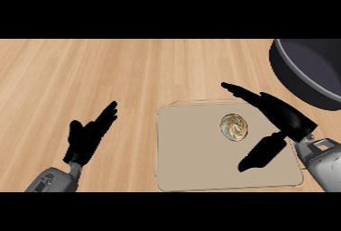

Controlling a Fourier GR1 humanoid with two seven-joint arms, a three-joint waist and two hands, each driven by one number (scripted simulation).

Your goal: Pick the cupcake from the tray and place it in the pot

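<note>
Hovering over the tray's right side, the right robot hand [276, 118] is spread wide, its fingers stretched up and to the left past the tray's far edge and its thumb hanging down toward the tray's near edge, so that nothing is pinched between them. The cupcake [233, 126] sits in the gap just left of that hand, apart from both fingers and thumb as far as I can see. It rests on the tray [193, 153], in the tray's far right part, and from this steep look down I see only its round swirled top; it seems to stand upright, its axis pointing up at the viewer, with no long side to favour for a grasp. The pot [307, 72] lies beyond the tray's far right corner, well apart from the cupcake, dark and with nothing showing inside the part I can see. So by my reckoning none of the task is done: the cupcake has yet to be grasped, lifted, carried and set in the pot. The left robot hand [90, 133] rests open, fingers up, on the worktop [100, 72] well to the left of the tray.
</note>
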